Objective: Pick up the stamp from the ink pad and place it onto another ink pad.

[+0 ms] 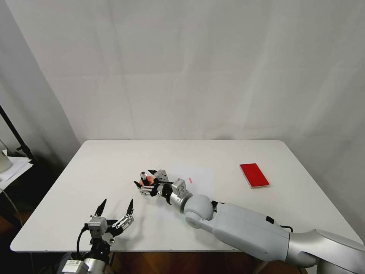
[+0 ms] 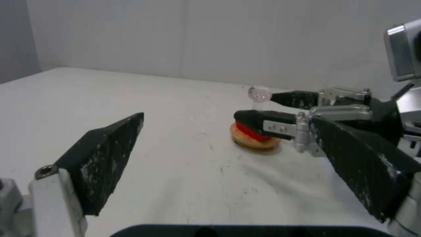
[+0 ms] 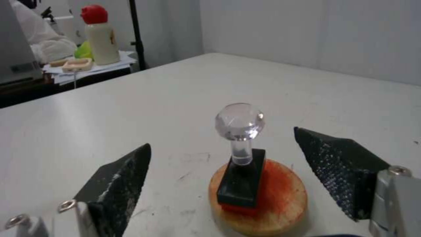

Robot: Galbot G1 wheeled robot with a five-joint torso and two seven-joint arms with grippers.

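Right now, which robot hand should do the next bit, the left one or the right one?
The right hand, probably. It sits open around the stamp, which stands on the round ink pad, so it likely only needs to back away. The left hand waits open at the table's near edge; the red ink pad lies bare.

A rounded white rectangular table [image 1: 114, 167] stands before pale draped cloth [image 1: 190, 68]. Beside it, a cream bottle with a red cap [image 3: 100, 33] sits on papers [image 3: 94, 67], near a black stand pole [image 3: 136, 33].
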